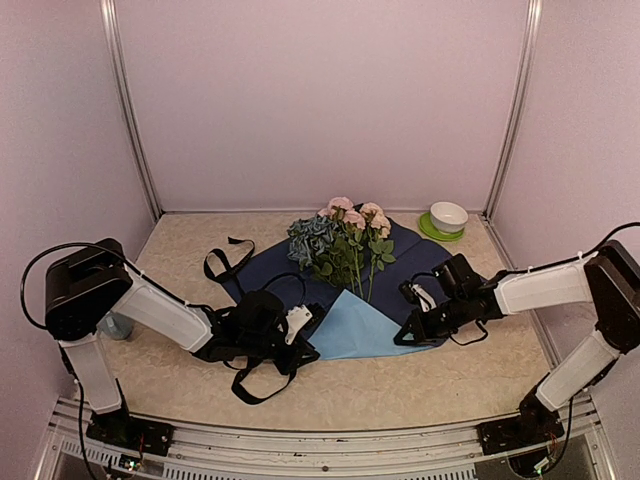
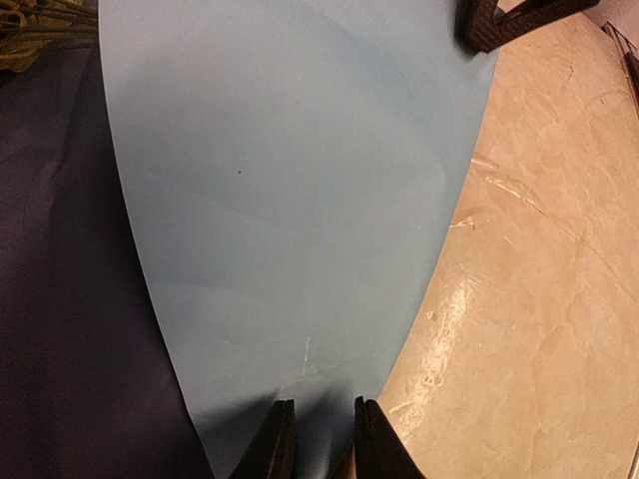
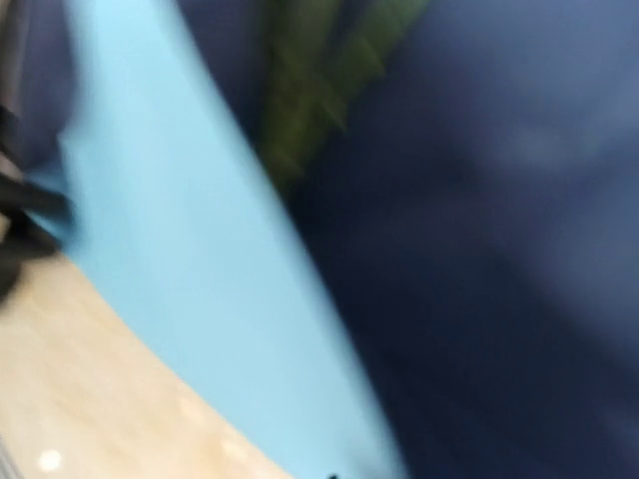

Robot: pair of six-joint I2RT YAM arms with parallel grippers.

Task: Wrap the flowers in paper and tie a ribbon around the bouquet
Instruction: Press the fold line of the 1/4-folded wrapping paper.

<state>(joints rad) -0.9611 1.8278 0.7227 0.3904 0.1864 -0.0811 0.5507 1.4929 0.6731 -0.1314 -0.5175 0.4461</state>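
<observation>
The paper (image 1: 420, 255) lies spread with its navy side up, and a light blue flap (image 1: 360, 328) is folded over at its near edge. The flowers (image 1: 340, 240) lie on the navy part, stems pointing at the flap. The black ribbon (image 1: 228, 262) trails left of the paper and loops under my left arm (image 1: 262, 385). My left gripper (image 1: 310, 325) sits at the flap's left corner; in its wrist view the jaws (image 2: 321, 429) stand slightly apart over the light blue paper (image 2: 290, 200). My right gripper (image 1: 402, 338) is shut at the flap's right corner (image 2: 509, 22). Whether it pinches paper I cannot tell. The right wrist view is blurred.
A white bowl on a green saucer (image 1: 447, 217) stands at the back right, just past the paper. A grey-blue cup (image 1: 118, 326) sits behind my left arm at the left wall. Bare marble table (image 1: 400, 385) runs along the front. Walls close in on three sides.
</observation>
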